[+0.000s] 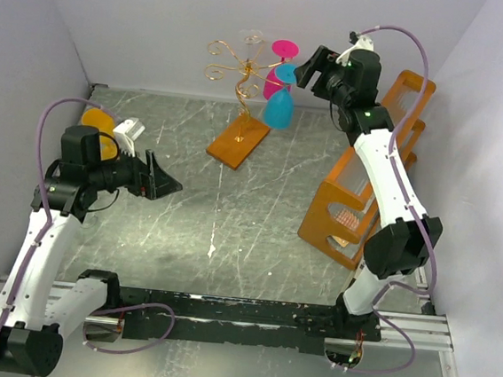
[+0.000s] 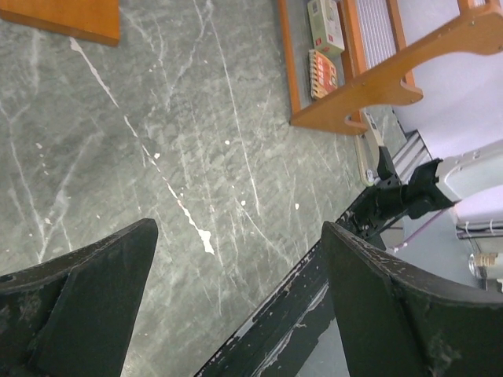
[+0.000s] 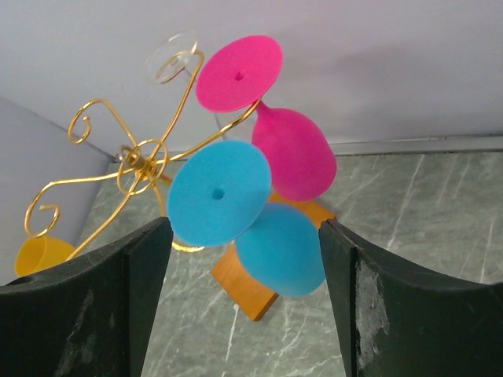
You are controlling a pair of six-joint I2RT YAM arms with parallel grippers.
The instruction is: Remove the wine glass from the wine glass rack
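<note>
The gold wire rack (image 1: pixel 239 66) stands on its flat orange base (image 1: pixel 238 142) at the back middle of the table. A blue wine glass (image 1: pixel 278 109) and a pink wine glass (image 1: pixel 279 66) hang upside down from its right arms, and a clear glass (image 1: pixel 252 37) hangs at the top. My right gripper (image 1: pixel 309 67) is open, level with the glasses and just right of them. In the right wrist view the blue glass (image 3: pixel 281 247) hangs ahead between the fingers of the open gripper (image 3: pixel 244 229), apart from them, with the pink glass (image 3: pixel 295 153) behind. My left gripper (image 1: pixel 165 183) is open and empty, high above the table at the left.
A big orange frame with clear panels (image 1: pixel 368 182) stands at the right, beside the right arm. A yellow glass (image 1: pixel 97 127) sits at the left behind the left arm, also in the right wrist view (image 3: pixel 43 253). The left wrist view shows the marble table (image 2: pixel 196 141) and the frame (image 2: pixel 377 78).
</note>
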